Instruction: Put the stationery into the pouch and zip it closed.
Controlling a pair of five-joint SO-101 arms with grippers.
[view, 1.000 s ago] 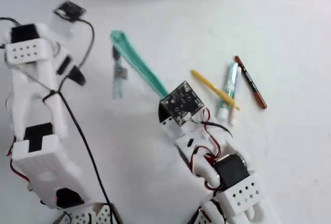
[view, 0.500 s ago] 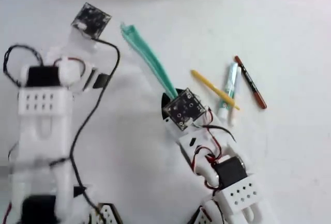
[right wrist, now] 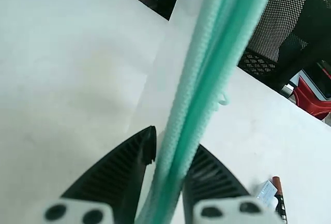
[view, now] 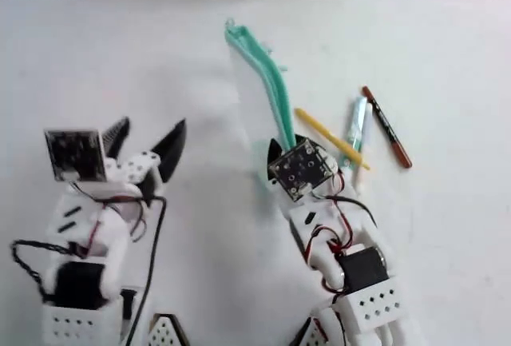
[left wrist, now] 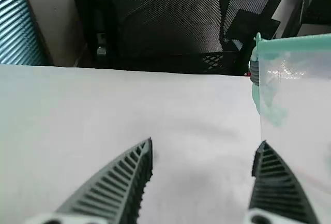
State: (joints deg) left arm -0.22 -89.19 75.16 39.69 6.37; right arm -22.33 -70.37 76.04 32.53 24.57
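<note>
Pulled back toward me since 1 second ago, my left gripper (view: 149, 132) rests spread and empty well left of the pouch (view: 267, 82), whose long zipper edge now runs away from the right gripper (right wrist: 173, 146) clamped on its near end, the stationery (view: 355, 126) lying just right of that.

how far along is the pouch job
Nothing packed yet: the yellow pencil, green-white pen, whitish pen and brown marker lie on the table. In hand: the right gripper is shut on the pouch along its zip; the left gripper is open. Left: loading all four, then zipping.
</note>
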